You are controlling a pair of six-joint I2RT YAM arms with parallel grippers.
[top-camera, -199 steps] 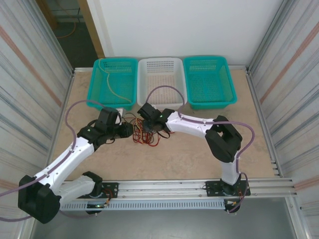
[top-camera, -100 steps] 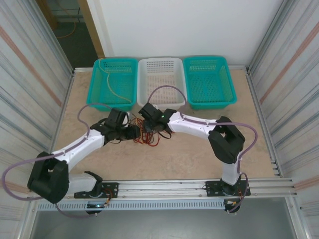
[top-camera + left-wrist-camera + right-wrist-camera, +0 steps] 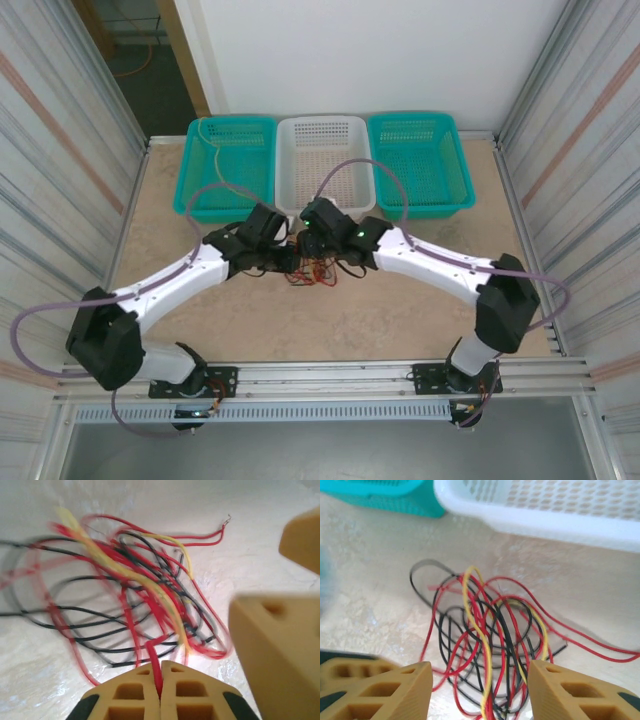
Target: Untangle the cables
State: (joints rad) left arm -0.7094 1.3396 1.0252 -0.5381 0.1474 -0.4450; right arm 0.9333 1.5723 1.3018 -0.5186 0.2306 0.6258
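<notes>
I've closed in on the cables (image 3: 487, 640) — pulling apart can start.
Left gripper (image 3: 160, 676) pinches a red cable (image 3: 156, 657); right gripper (image 3: 479, 682) gapes empty.

Left basket (image 3: 200, 205), middle basket (image 3: 281, 170) and right basket (image 3: 425, 208) stand in a row at upper centre. Below the middle one, cables (image 3: 308, 272) lie on the table (image 3: 350, 325), seemingly between left gripper (image 3: 286, 262) and right gripper (image 3: 322, 250).

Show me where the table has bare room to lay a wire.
Free: beige tabletop between the tangle of red, black and yellow wires and the near metal rail. Crowded: that tangle itself, before the white plastic basket.
</notes>
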